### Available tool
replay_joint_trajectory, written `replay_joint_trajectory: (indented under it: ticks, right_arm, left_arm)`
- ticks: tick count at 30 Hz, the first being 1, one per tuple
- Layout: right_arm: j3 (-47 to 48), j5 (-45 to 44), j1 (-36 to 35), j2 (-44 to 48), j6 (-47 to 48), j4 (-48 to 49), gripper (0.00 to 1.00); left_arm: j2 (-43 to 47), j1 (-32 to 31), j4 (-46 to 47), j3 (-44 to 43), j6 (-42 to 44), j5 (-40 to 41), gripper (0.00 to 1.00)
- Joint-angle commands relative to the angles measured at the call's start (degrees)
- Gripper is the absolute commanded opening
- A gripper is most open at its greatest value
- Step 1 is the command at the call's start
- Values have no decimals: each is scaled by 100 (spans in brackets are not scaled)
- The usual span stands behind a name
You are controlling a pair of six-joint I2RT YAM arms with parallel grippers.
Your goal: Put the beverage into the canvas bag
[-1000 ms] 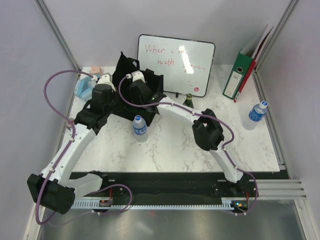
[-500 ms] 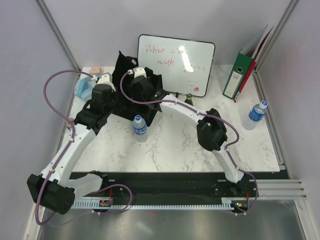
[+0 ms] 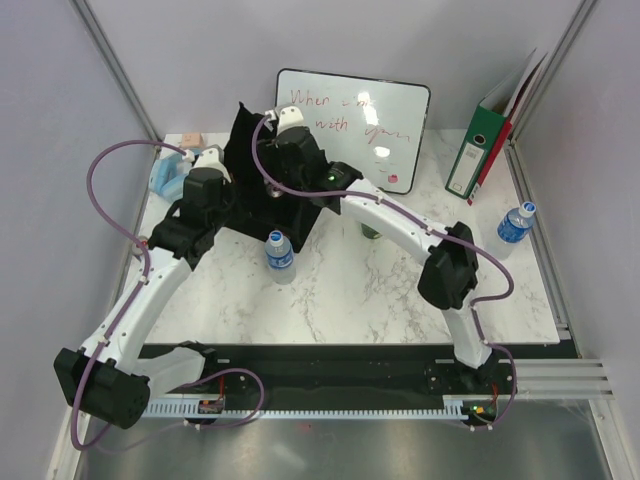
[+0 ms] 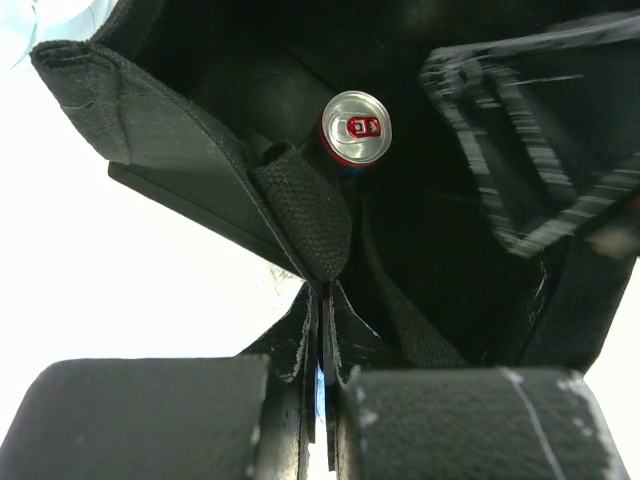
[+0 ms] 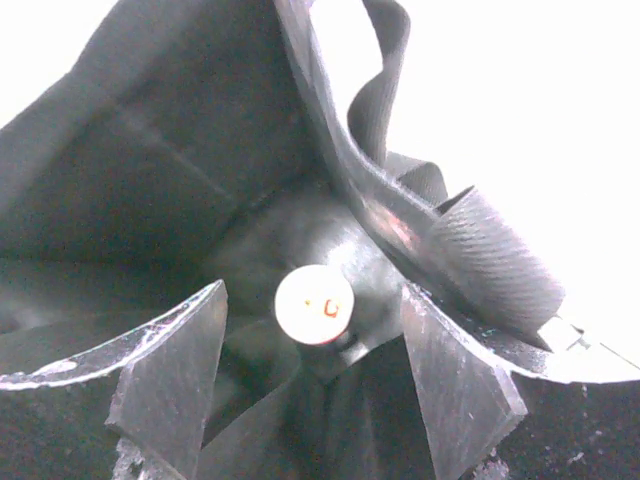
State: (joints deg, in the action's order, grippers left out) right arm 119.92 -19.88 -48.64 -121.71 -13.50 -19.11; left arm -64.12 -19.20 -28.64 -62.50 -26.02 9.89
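My left fingers [image 4: 320,318] pinch the canvas bag [image 4: 190,160] by its rim. Farther in, my right fingers [image 5: 312,292] stand wide and empty above the can [image 5: 314,305], which sits upright on the bag's floor (delivered, I judge). Only pulling clear is left. Two water bottles stand outside on the bench [image 3: 350,290].

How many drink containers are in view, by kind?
Water bottles: 2
Cans: 1, inside the bag
Green bottles: 1, mostly hidden
Total: 4
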Motion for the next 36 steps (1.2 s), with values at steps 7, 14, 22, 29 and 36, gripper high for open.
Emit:
replay_joint_trajectory:
  ticks: [7, 14, 22, 29, 36]
  right_arm:
    - [-152, 810, -40, 1534, 22, 101, 79]
    - [-486, 1144, -198, 2291, -214, -610, 78]
    - [-2103, 1003, -602, 3372, -522, -1464, 73]
    - [-2552, 908, -1234, 3102, -812, -1314, 70]
    - [-2552, 258, -1745, 2512, -979, -954, 69]
  left_arm:
    - [31, 4, -133, -236, -43, -49, 2]
    - [-30, 22, -185, -412, -70, -83, 2]
    - [-145, 13, -247, -746, -96, -137, 2]
    - [-110, 22, -265, -650, -193, -163, 2]
    - [-39, 13, -282, -500, -237, -207, 2]
